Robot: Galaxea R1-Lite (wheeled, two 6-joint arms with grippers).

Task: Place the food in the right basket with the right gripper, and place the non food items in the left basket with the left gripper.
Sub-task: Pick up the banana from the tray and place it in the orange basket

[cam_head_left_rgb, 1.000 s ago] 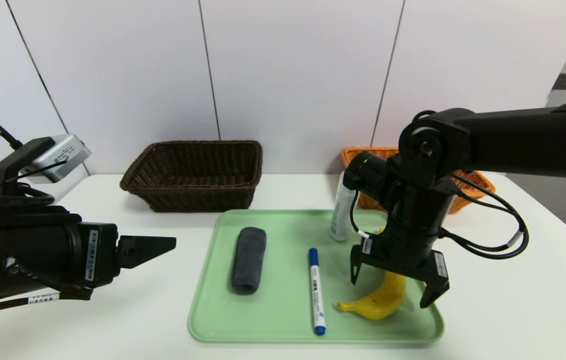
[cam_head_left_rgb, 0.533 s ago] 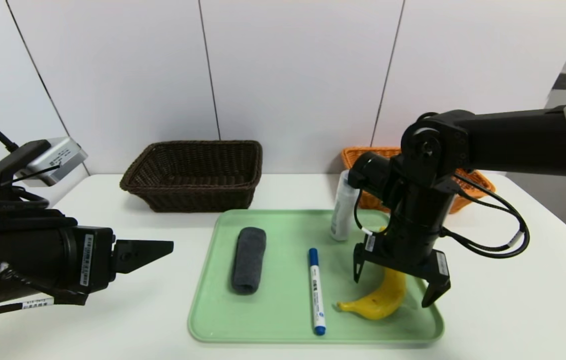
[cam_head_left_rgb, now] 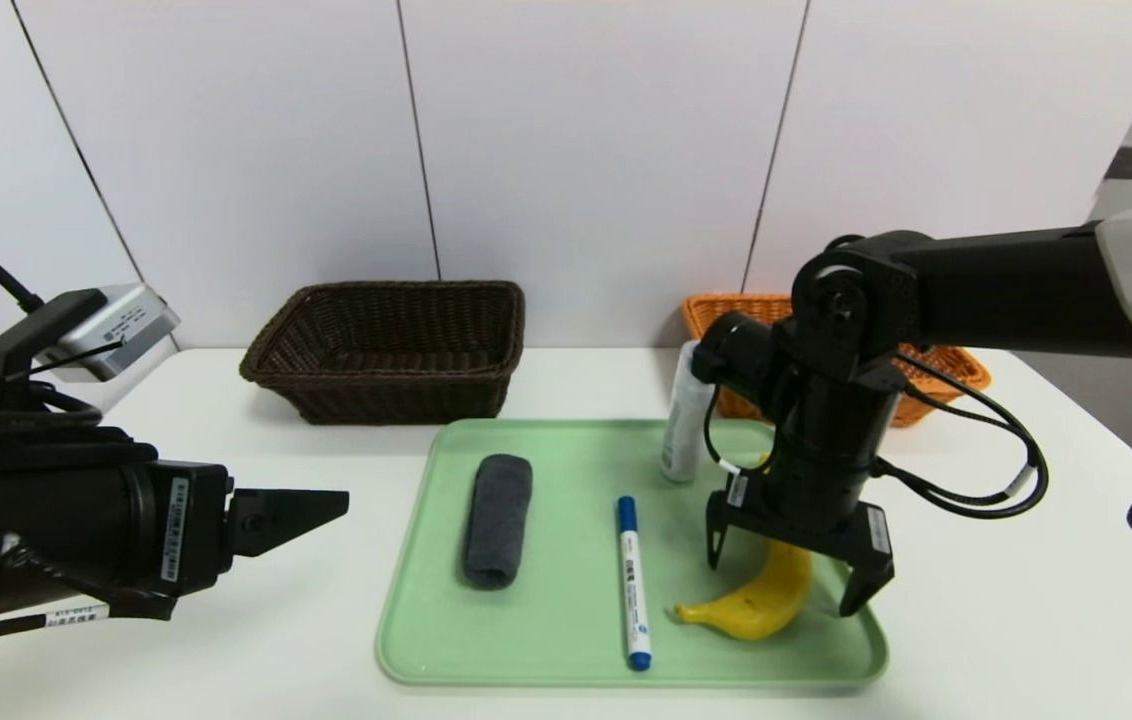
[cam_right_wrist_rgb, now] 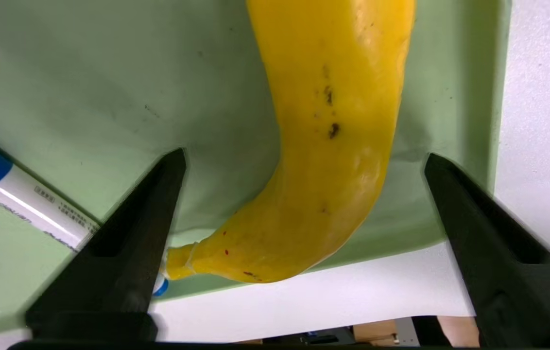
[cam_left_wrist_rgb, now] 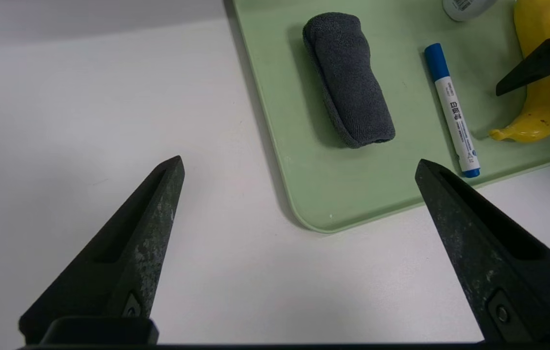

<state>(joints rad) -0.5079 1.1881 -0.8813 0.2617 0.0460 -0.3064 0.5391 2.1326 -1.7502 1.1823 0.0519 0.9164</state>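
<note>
The yellow banana (cam_head_left_rgb: 756,605) lies at the near right of the green tray (cam_head_left_rgb: 566,645). My right gripper (cam_head_left_rgb: 779,585) points down over it, open, one finger on each side of the banana (cam_right_wrist_rgb: 338,121) and neither touching it. A rolled grey cloth (cam_head_left_rgb: 497,518), a white marker with a blue cap (cam_head_left_rgb: 633,580) and a whitish bottle (cam_head_left_rgb: 683,420) also sit on the tray. Left of the tray, above the table, my left gripper (cam_head_left_rgb: 326,500) is open and empty. The dark brown basket (cam_head_left_rgb: 396,395) stands at the back left. The orange basket (cam_head_left_rgb: 956,372) is at the back right, partly hidden by my right arm.
The tray's raised rim (cam_right_wrist_rgb: 479,121) runs close beside the banana on the outer side. The marker (cam_right_wrist_rgb: 22,204) lies just beyond my right gripper's inner finger. White table (cam_head_left_rgb: 1006,600) surrounds the tray, with a wall behind the baskets.
My right gripper has settled slightly around the banana and its fingers have drawn a little closer together. The left arm has barely shifted.
</note>
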